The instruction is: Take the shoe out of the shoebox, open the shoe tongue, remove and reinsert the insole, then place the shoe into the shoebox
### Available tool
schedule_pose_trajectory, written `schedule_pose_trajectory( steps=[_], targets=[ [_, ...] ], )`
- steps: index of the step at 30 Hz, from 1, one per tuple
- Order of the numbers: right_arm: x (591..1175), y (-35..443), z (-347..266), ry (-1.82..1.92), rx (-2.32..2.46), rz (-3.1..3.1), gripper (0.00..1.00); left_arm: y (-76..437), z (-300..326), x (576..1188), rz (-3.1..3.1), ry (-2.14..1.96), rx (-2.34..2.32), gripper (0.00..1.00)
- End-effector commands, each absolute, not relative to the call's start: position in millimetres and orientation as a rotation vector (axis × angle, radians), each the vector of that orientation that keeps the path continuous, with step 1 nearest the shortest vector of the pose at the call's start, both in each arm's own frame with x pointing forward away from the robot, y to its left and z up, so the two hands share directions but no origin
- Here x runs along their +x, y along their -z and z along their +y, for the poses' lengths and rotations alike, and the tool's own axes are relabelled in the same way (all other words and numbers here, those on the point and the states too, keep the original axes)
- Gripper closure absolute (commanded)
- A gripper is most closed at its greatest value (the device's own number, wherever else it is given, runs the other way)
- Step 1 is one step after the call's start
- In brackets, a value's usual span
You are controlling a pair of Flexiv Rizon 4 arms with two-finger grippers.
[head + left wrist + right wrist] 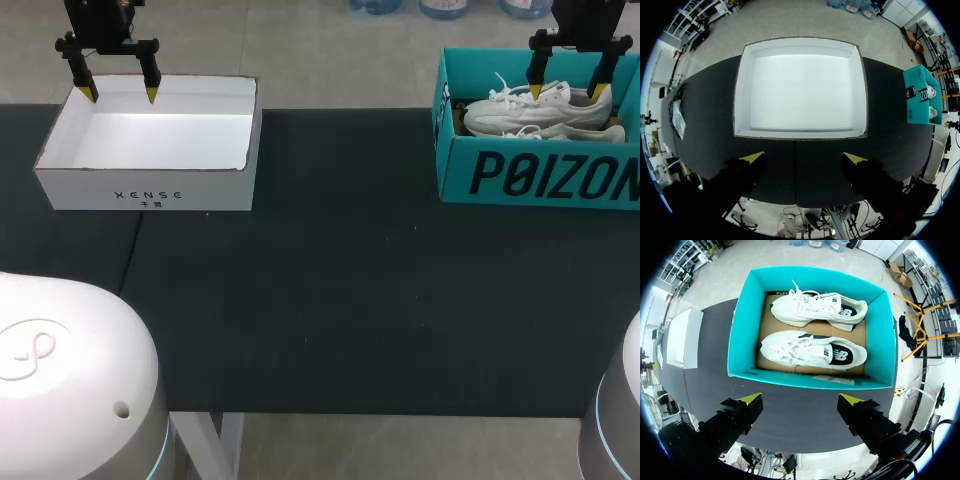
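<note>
Black tabletop [330,300] bore the shoebox [540,180] at two o'clock; right gripper [568,92] and left gripper [118,95] both gaped, the right hanging well above the shoes.

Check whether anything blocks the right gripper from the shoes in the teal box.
Nothing visible does. The right gripper hangs open over the lidless teal shoebox. The white shoes lie uncovered side by side on its floor, with only the box's walls around them.
</note>
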State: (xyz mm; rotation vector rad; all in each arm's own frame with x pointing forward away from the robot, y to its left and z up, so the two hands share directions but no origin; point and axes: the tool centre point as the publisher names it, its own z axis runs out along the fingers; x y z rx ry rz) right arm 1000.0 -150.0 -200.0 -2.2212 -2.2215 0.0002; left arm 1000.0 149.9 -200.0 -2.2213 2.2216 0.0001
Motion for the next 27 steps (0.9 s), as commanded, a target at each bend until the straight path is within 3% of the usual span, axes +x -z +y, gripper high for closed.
schedule_pose_trajectory(
  steps=[1, 19, 27],
  targets=[
    [1000, 200, -150, 0.0, -2.221, -2.222, 0.0, 200, 150, 1000, 2.222, 0.0, -2.221, 0.0],
    [1000, 200, -150, 0.0, -2.221, -2.222, 0.0, 200, 150, 1000, 2.222, 0.0, -2.221, 0.0],
    [1003, 232, -213, 0.028, -2.442, -2.009, 0.0, 200, 150, 1000, 2.222, 0.0, -2.221, 0.0]
  ],
)
